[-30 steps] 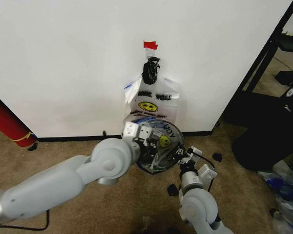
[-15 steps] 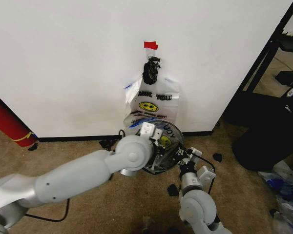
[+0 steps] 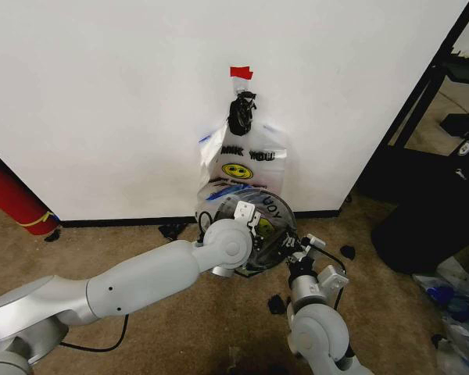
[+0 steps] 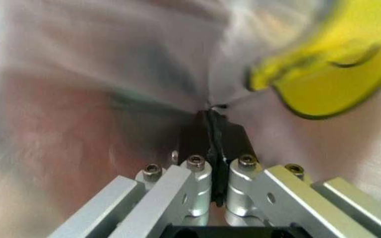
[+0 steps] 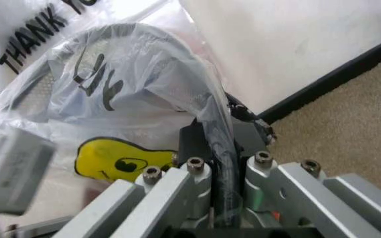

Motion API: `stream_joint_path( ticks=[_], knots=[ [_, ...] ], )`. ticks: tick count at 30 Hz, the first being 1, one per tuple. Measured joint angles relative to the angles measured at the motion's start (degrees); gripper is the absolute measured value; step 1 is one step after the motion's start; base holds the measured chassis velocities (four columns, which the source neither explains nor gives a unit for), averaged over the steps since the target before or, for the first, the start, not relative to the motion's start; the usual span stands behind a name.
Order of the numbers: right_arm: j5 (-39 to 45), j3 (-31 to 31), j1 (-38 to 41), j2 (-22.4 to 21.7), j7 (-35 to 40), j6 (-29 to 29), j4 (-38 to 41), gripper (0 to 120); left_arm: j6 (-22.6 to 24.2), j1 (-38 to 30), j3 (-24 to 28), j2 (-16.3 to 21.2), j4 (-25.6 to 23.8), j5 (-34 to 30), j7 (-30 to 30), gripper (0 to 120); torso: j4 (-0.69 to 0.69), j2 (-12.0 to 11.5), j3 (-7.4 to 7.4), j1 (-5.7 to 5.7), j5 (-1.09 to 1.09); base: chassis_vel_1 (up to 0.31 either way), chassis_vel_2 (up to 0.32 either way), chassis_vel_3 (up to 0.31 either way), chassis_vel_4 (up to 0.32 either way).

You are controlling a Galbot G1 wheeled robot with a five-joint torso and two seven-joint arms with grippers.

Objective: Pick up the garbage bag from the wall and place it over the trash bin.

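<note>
On brown carpet by the white wall (image 3: 102, 94), our left gripper (image 4: 212, 119) and right gripper (image 5: 218, 136) pinch the garbage bag (image 5: 131, 84) over the trash bin (image 3: 275, 254).

Thin, glossy, crinkled plastic garbage bag (image 5: 131, 94); matt white wall (image 3: 102, 101); rough carpet (image 3: 125, 242).

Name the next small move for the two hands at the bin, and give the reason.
Probably spread the left hand away from the right hand. Both are shut on the garbage bag, which lies draped over the trash bin, its mouth not yet stretched around the rim.
</note>
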Motion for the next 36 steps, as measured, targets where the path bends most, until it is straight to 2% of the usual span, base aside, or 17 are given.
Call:
stream_joint_path(
  ticks=[10,17,20,24,27,31,36],
  knots=[
    [-0.83,-0.45,-0.71,0.21,-0.91,0.19,0.15,0,0.20,-0.74,1.87,-3.13,7.71,3.64,1.15,0,-0.01,0.00,0.00,0.00,0.00,0.000,0.000,0.000,0.000],
    [-0.76,-0.39,-0.84,0.15,-0.92,0.18,0.17,0,0.12,-0.17,1.71,-3.14,8.48,5.15,1.83,0,-0.01,0.00,0.00,0.00,0.00,0.000,0.000,0.000,0.000],
    [-0.63,-0.34,-0.79,0.18,-0.93,0.15,0.05,0,-0.27,0.36,1.53,-2.66,8.00,6.12,2.17,0,-0.01,0.00,0.00,0.00,-0.01,0.000,0.000,0.000,0.000],
    [-0.14,0.06,0.41,0.23,-0.59,-0.29,-1.12,0,-2.68,1.26,0.07,1.65,0.00,9.47,5.31,0,0.02,0.00,0.00,-0.01,0.00,0.000,0.000,0.000,0.000],
    [-0.12,0.28,0.67,0.21,-0.66,-0.29,-1.38,0,-3.21,1.41,-0.26,1.97,-0.86,10.01,5.61,0,0.02,0.00,0.00,-0.01,-0.01,0.000,0.000,0.000,0.000],
    [0.85,1.34,2.32,-0.53,-0.29,-0.27,-2.44,0,-5.03,1.64,-2.30,3.63,-4.92,11.92,6.30,0,-0.01,0.00,0.00,-0.01,-0.01,0.000,0.000,0.000,0.000],
    [0.81,1.19,2.15,-0.59,-0.20,-0.28,-2.39,0,-6.45,1.35,-2.65,2.91,-4.71,13.80,6.67,0,0.01,0.00,0.00,-0.01,-0.01,0.000,0.000,0.000,0.000]
  ],
)
